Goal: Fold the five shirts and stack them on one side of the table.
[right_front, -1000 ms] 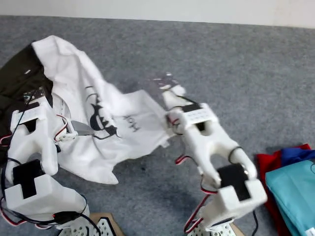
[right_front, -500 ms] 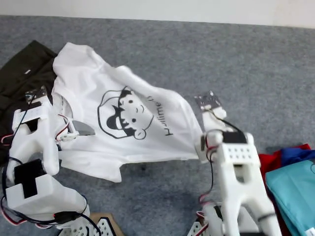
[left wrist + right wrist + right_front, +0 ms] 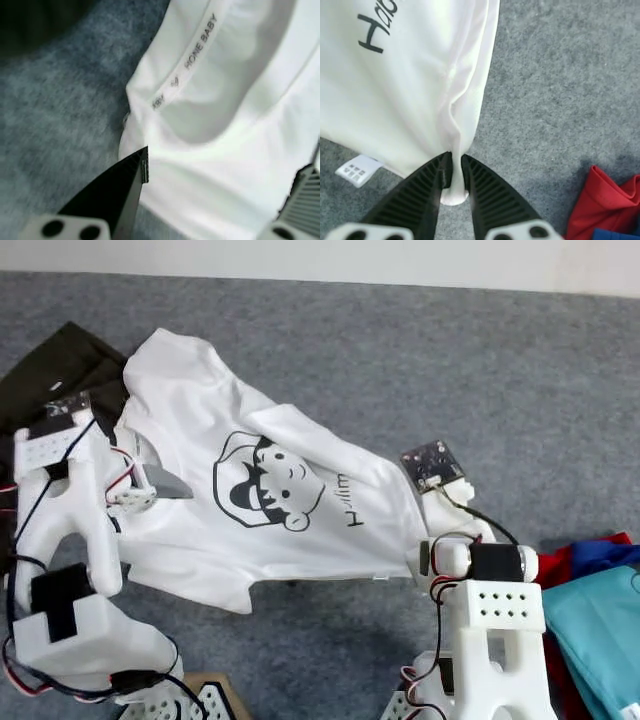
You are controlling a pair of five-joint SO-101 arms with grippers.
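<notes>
Down over grey carpet (image 3: 500, 370), right jaws pinch the white shirt (image 3: 300, 545); left jaws gape.

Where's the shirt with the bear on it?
In the high view the white shirt is spread mid-table between both arms, a dark shirt at its left, its hem pinched by the right gripper.

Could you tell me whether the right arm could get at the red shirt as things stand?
Probably not yet: its tool is shut on the white shirt at the hem. The red shirt lies close by with nothing between, so letting go should suffice.
</notes>
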